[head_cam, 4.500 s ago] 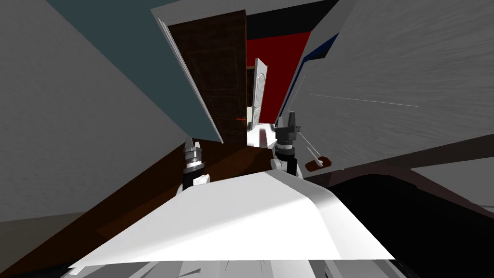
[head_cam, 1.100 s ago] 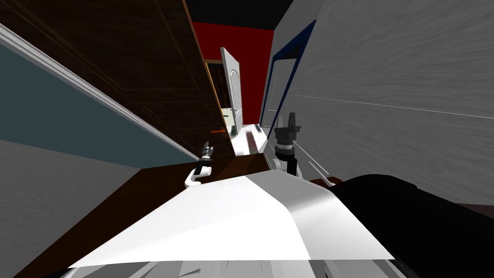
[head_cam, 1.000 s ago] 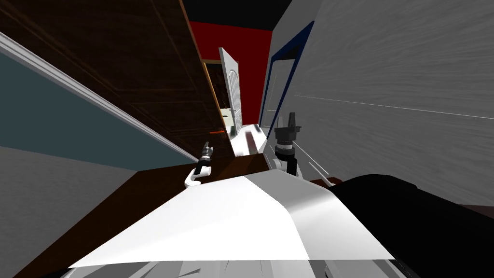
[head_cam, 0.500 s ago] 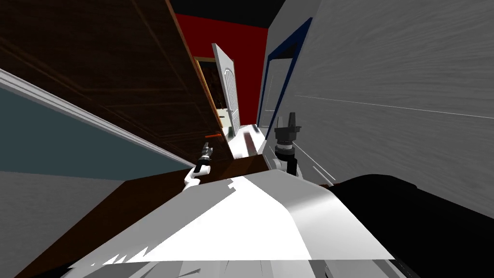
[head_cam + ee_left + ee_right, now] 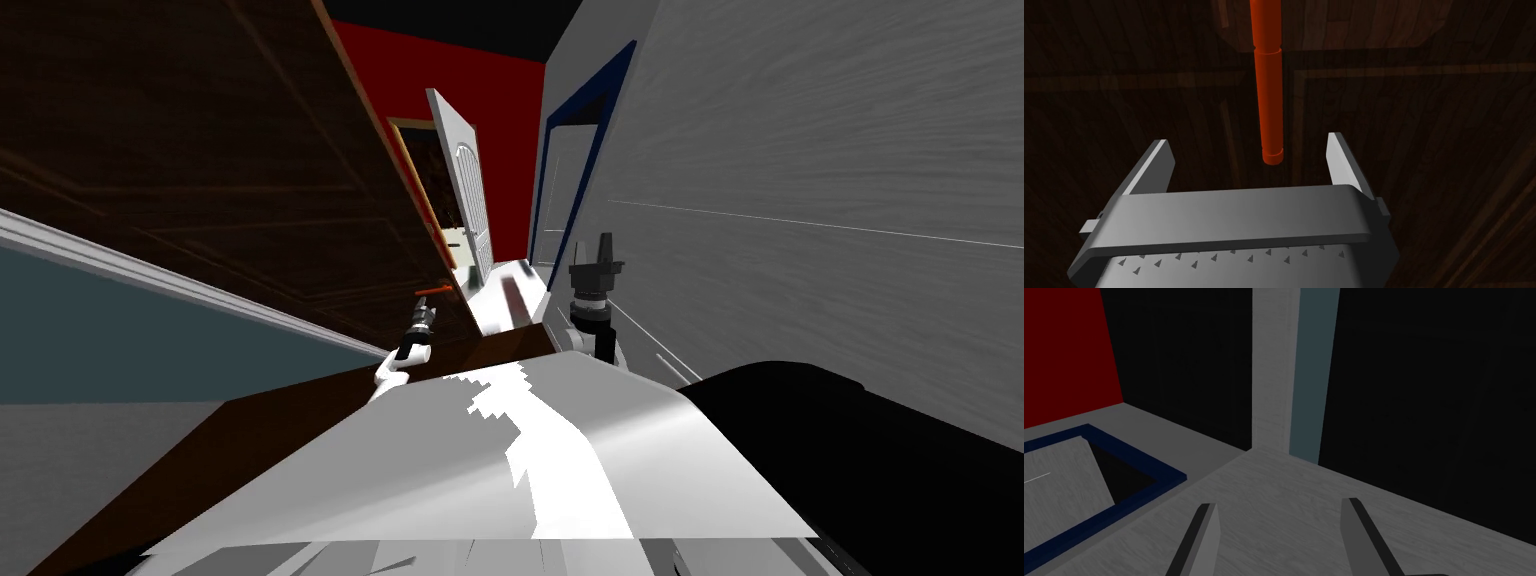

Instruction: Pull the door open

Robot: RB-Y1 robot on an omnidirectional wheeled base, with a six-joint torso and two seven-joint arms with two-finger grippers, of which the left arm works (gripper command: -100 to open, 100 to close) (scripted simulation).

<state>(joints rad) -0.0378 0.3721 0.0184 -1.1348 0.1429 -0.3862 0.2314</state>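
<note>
Both wide open: left hand [image 5: 1246,140] flanks orange handle [image 5: 1269,100] tip in wrist view; right hand [image 5: 1278,503] upright.

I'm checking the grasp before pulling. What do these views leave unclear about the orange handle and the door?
Left wrist view: the orange handle is cut off by the top edge, hiding its mount on the dark door.
Head view: the handle and left gripper are too small to show whether the open jaws reach around it.
Head view: the door's upper part runs off the top edge.
</note>
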